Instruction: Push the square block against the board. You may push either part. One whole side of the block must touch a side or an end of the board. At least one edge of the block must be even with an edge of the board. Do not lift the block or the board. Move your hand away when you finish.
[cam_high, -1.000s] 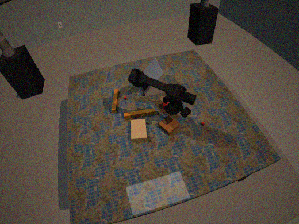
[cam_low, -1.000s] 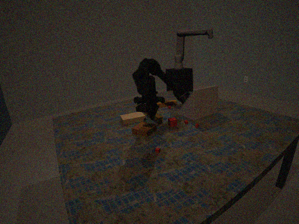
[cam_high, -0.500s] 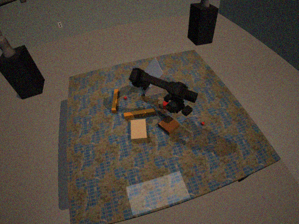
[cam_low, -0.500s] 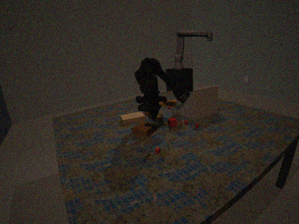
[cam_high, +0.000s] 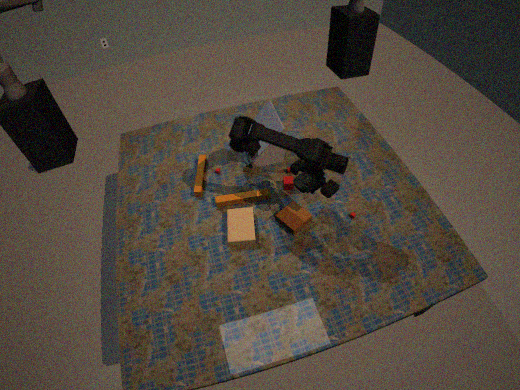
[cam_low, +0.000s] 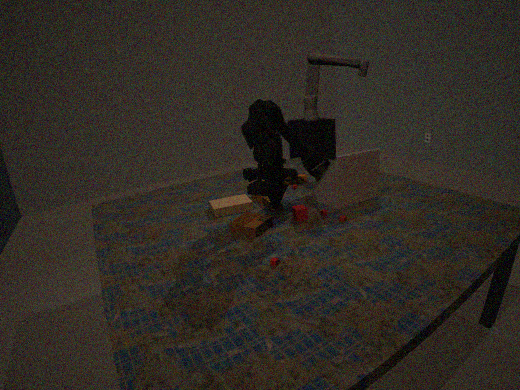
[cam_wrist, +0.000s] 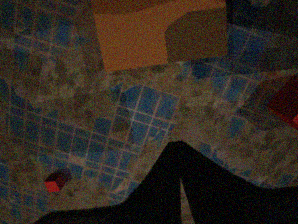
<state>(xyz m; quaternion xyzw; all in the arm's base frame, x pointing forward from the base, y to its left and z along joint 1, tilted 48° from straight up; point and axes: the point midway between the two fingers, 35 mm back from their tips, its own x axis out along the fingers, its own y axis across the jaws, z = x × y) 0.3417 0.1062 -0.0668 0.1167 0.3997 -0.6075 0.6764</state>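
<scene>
The orange-brown square block (cam_high: 290, 218) (cam_low: 245, 226) (cam_wrist: 132, 40) lies on the patterned table, turned at an angle and partly in the arm's shadow. The pale tan board (cam_high: 241, 224) (cam_low: 231, 205) lies to its left in the top view, with a gap between them. My gripper (cam_low: 275, 206) (cam_wrist: 175, 148) is shut and empty. Its tips are clear of the block, and bare table shows between them in the wrist view. In the top view the hand hides its fingertips, just above and right of the block.
Two long orange bars (cam_high: 200, 175) (cam_high: 237, 199) lie behind and left of the board. A red cube (cam_high: 288, 182) (cam_low: 300, 213) is behind the block. Small red pieces (cam_high: 352, 215) (cam_high: 217, 171) (cam_low: 275, 261) (cam_wrist: 53, 183) are scattered around. A pale panel (cam_low: 352, 177) stands behind.
</scene>
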